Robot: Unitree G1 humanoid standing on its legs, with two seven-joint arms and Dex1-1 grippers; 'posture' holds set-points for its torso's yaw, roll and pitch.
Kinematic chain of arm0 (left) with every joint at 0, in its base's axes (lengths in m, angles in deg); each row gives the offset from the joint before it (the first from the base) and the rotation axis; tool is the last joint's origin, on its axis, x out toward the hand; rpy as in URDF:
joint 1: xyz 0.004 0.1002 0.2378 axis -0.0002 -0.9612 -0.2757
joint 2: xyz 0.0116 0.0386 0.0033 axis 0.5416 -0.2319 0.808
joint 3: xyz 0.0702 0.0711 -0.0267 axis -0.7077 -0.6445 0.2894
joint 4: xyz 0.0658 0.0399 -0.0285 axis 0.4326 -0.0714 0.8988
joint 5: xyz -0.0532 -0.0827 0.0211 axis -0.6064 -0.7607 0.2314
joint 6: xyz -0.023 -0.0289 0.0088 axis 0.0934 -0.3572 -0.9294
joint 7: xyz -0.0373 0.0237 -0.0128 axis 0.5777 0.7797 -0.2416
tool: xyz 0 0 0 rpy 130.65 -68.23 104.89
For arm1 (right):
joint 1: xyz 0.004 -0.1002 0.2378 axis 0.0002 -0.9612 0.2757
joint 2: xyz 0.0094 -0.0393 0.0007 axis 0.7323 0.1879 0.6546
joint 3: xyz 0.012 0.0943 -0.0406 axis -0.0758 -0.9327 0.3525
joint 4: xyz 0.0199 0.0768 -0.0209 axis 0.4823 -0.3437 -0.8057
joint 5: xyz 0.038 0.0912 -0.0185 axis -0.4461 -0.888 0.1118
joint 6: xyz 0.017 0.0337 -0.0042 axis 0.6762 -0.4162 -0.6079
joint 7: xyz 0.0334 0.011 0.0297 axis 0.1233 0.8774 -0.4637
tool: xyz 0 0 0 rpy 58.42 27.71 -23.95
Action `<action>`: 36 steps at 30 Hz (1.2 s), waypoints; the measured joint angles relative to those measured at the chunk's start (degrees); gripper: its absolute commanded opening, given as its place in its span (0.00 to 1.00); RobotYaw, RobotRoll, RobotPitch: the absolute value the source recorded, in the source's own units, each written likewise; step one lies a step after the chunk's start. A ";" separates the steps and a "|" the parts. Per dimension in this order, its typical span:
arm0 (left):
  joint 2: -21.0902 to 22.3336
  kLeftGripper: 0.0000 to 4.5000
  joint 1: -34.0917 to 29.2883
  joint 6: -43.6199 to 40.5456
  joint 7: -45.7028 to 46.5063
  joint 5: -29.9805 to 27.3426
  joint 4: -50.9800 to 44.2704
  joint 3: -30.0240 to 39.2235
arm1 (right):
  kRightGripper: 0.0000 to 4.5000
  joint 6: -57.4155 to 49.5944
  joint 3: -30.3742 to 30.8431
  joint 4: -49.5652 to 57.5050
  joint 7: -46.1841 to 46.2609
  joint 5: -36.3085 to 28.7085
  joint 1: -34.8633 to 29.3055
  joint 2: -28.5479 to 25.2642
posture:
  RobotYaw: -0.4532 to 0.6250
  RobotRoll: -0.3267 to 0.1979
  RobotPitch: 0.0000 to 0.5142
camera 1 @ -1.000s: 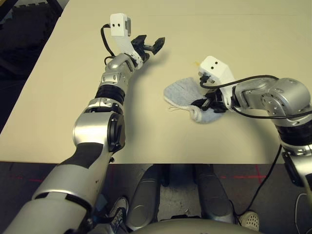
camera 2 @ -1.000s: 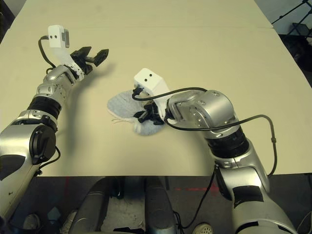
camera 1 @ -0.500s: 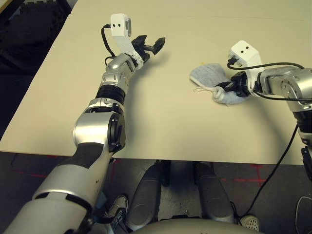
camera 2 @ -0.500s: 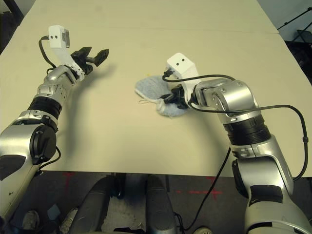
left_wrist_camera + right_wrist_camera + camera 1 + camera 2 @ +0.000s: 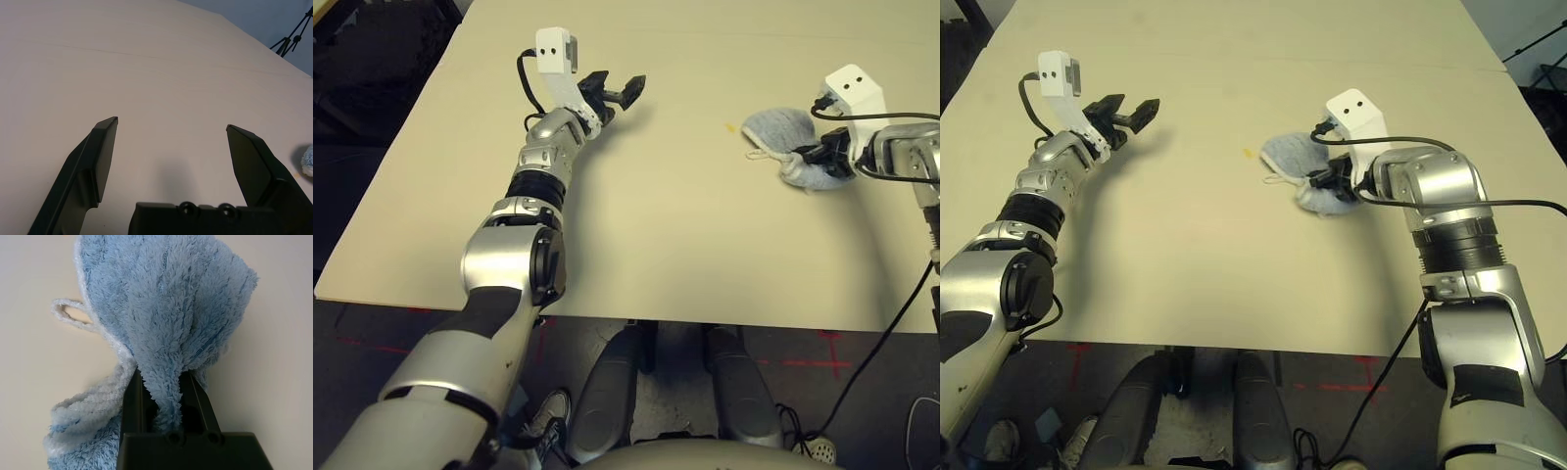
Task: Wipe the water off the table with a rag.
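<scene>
Right wrist view puts my right tool (image 5: 168, 396) clenched on the rag (image 5: 166, 318): a ridge of pale blue terry is pinched between the two black fingers (image 5: 131, 401), and the rest of the cloth fans out ahead of them, with a whitish hem and a small hanging loop off one side. From my head cameras, the rag (image 5: 1298, 162) lies on the right half of the desk (image 5: 1234, 255), bunched where my right tool (image 5: 1330, 182) grips it and spread flat toward the middle of the desk on its far end. The cloth rests on the surface rather than hanging free.

Just beside the rag's spread end, on the side toward the desk's centre, sits a tiny yellow-orange speck of the water (image 5: 729, 126), apart from the cloth but near it.

My left tool (image 5: 615, 88) hovers over the far left part of the desk, well apart from the rag, released, with its jaws spread wide and nothing between them. In the left wrist view its two fingers (image 5: 98, 156) frame bare cream desk, and a bit of the blue rag (image 5: 308, 163) peeks in at the edge.
</scene>
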 measured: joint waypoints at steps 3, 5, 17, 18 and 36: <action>-0.06 1.00 0.00 -0.01 -0.02 0.00 0.00 0.00 | 0.05 0.28 -1.75 -3.27 2.79 1.46 2.94 2.09 | 0.28 0.62 0.67; -0.22 1.00 0.00 -0.02 -0.04 0.00 0.00 -0.01 | 0.05 1.81 -3.22 -5.87 5.05 2.56 5.88 3.15 | 0.28 0.62 0.67; -0.37 1.00 0.00 -0.09 -0.03 0.00 0.00 0.00 | 0.05 -0.68 -5.10 -5.99 3.74 3.32 12.06 10.37 | 0.28 0.62 0.67; -0.37 1.00 0.00 -0.09 -0.03 0.00 0.00 0.00 | 0.05 -0.87 -5.10 -5.95 3.60 3.33 12.06 10.81 | 0.28 0.62 0.67; -0.55 1.00 0.00 -0.09 0.01 -0.02 0.00 0.01 | 0.05 -4.88 5.56 -1.85 -7.77 4.14 12.07 16.53 | 0.29 0.62 0.67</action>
